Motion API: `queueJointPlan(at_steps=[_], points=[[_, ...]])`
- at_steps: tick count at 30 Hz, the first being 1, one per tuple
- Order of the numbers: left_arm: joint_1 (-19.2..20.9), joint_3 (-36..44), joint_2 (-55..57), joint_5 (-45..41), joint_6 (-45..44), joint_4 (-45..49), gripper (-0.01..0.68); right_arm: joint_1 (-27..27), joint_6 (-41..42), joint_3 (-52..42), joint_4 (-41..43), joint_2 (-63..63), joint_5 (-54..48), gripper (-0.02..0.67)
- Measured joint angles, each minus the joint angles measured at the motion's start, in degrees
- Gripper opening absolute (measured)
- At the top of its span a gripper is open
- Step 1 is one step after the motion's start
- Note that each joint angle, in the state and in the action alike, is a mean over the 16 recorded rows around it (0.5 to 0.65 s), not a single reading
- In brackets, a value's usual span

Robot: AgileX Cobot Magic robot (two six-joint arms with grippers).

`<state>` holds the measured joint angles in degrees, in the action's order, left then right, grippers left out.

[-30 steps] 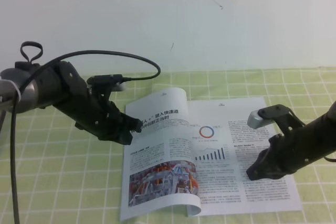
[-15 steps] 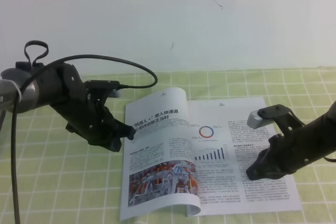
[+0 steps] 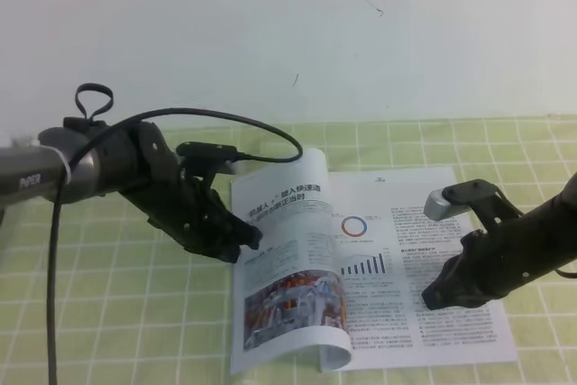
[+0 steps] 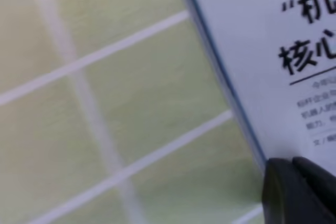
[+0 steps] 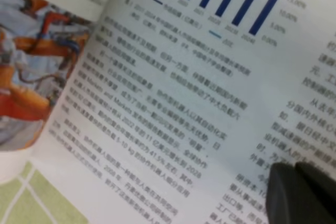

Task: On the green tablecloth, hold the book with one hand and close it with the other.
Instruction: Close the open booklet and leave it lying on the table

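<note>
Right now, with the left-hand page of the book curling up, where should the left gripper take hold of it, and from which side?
Probably the raised outer edge of the left page of the book, coming from the left over the green tablecloth. That edge is lifted off the cloth and curls toward the spine, so it offers a free lip. The left gripper already sits against it, while the right gripper rests on the flat right page.

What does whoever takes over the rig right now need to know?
Left claw: at the left edge of the book, against the raised, curling left pages; grip not discernible.
Right claw: down on the right-hand page, apparently pinning it; open or shut unclear.
Book: open on the green tablecloth.
Done: book held, left pages partly lifted.
Left: fold them over to the right and close.
</note>
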<state>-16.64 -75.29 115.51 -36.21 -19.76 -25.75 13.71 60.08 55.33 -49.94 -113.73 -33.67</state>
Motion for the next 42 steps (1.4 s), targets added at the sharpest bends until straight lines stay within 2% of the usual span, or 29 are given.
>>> queueJointPlan(at_steps=[8, 17, 23, 29, 37, 42], points=[[-6.93, -2.07, 0.33, 2.67, -3.82, -2.65, -0.004, 0.00, 0.00, 0.03, -0.01, -0.01, -0.04, -0.001], [-12.20, -12.15, 0.58, -0.91, -6.25, -3.38, -0.004, 0.00, -0.03, 0.07, 0.00, 0.09, 0.00, -0.001], [-13.11, -19.28, -0.94, -6.42, -6.56, -1.21, -0.004, -0.01, -1.34, -0.47, 2.38, 2.09, 0.98, -0.001], [-13.15, -22.55, -5.87, -10.76, -6.56, 1.62, -0.004, -1.87, -6.21, -1.58, 10.40, 9.39, 1.79, -0.002], [-13.15, -22.91, -17.66, -13.77, -6.56, 5.37, -0.004, -8.44, -15.61, -2.86, 23.23, 28.26, 0.61, -0.003], [-13.15, -21.66, -26.70, -15.20, -6.43, 7.73, -0.004, -12.27, -19.50, -2.99, 26.87, 42.23, -1.84, -0.003]])
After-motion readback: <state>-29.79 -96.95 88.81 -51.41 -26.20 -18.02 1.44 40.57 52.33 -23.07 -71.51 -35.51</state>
